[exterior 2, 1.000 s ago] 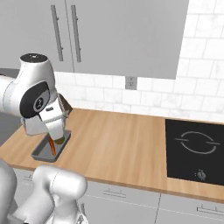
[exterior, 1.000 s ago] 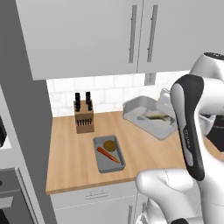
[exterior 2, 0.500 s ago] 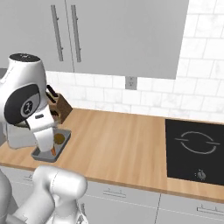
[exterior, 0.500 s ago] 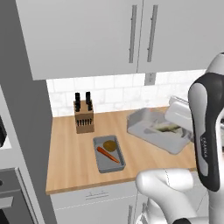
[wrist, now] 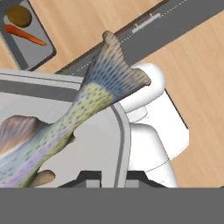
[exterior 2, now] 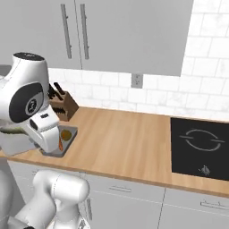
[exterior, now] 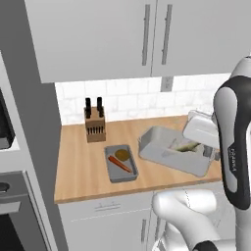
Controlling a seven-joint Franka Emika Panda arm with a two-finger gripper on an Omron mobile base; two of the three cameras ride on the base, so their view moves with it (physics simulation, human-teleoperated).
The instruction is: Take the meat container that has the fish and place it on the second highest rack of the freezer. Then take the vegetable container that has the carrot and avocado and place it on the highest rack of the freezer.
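Tool [wrist: 107, 177] pinched shut on the rim of the shallow grey metal meat tray [exterior: 169, 153], holding it tilted in the air over the wooden table [exterior: 81, 171]. Pale speckled fish [wrist: 65, 127] lies in it. Grey vegetable tray [exterior: 120, 163] with orange carrot [exterior: 121, 164] and brownish avocado [exterior: 122, 154] sits on table near knife block [exterior: 94, 125].

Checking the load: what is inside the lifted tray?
A speckled fish lies in the tray, its tail over the rim. The tray floor under it is hidden.
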